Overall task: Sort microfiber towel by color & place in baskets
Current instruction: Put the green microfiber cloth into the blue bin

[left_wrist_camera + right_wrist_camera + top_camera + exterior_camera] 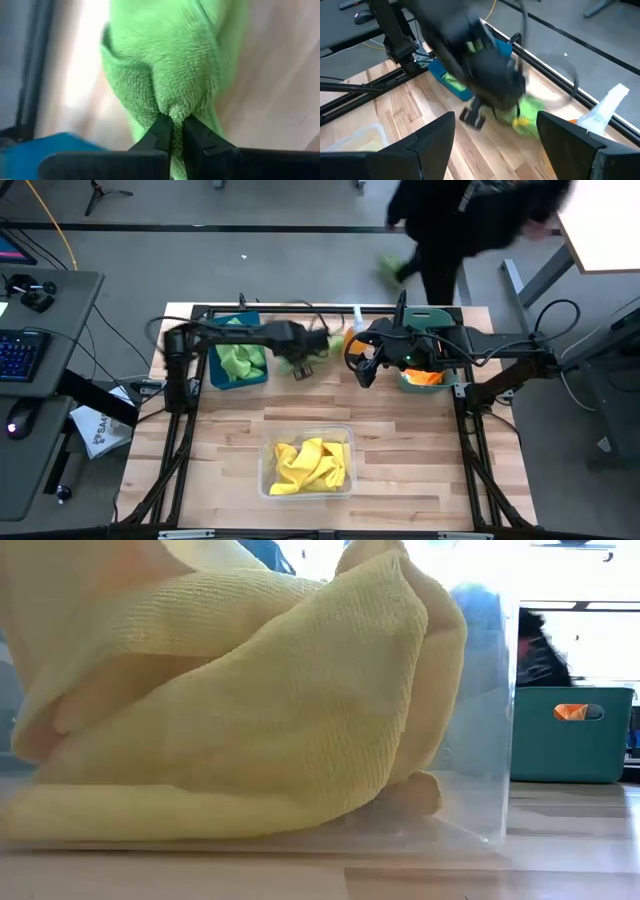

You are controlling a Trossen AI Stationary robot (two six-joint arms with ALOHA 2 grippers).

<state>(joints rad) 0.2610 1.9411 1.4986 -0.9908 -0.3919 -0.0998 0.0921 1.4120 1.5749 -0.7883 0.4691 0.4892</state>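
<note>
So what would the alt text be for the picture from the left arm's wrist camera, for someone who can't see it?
Close-up of the left gripper pinching a fold of a fuzzy lime green towel between its two dark fingers, shut tight on the fabric. Pale wooden table lies behind the towel, and a blurred patch of the blue basket shows beside the gripper.

person (pixel 470 220) cut off, blurred | spray bottle (pixel 605 107) half hidden
</note>
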